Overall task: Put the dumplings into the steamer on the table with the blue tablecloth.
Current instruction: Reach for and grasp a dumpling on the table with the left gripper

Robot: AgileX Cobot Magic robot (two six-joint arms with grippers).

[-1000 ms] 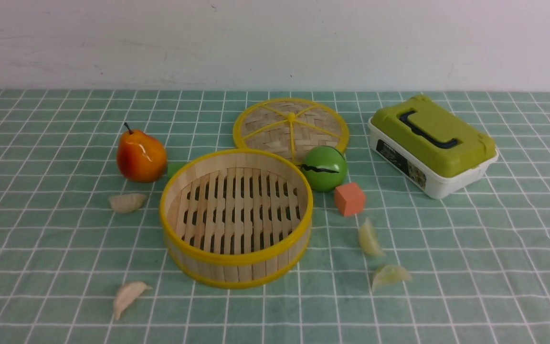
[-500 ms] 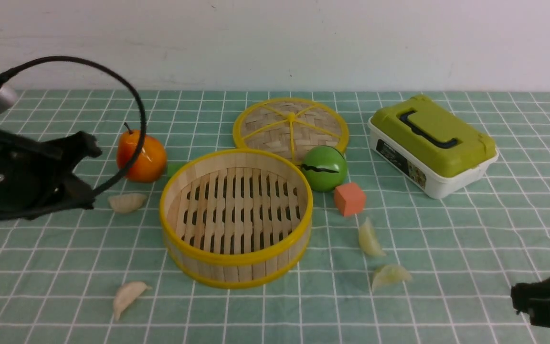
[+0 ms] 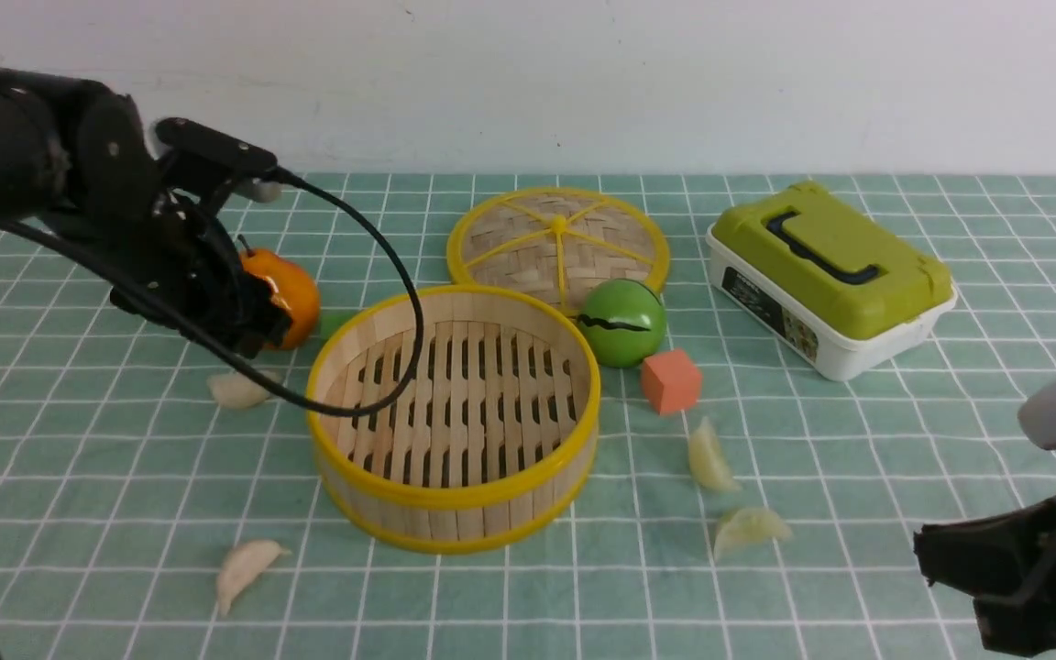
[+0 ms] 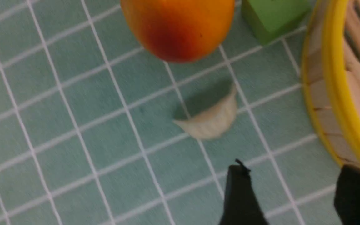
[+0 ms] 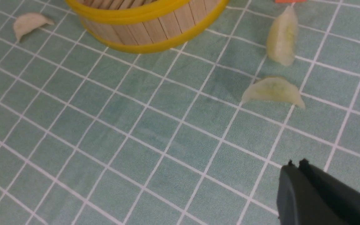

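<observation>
**A:** Where are the dumplings, and which step are you on?

**B:** None is in the steamer; its slatted floor is bare. All four lie on the blue tablecloth, two to the steamer's left and two to its right. I'd judge you are on the first pickup. Your left gripper hangs just short of the dumpling beside the pear, which lies in front of the pear, near the steamer's left wall.

**A:** And the jaws?

**B:** The left ones are spread wide, empty and touching nothing. Next you need to bring them down astride that dumpling, clear of pear and rim, then pinch. Your right gripper has its jaws pressed together, holding nothing, near the nearer right-hand dumpling. It must open before taking one.
</observation>
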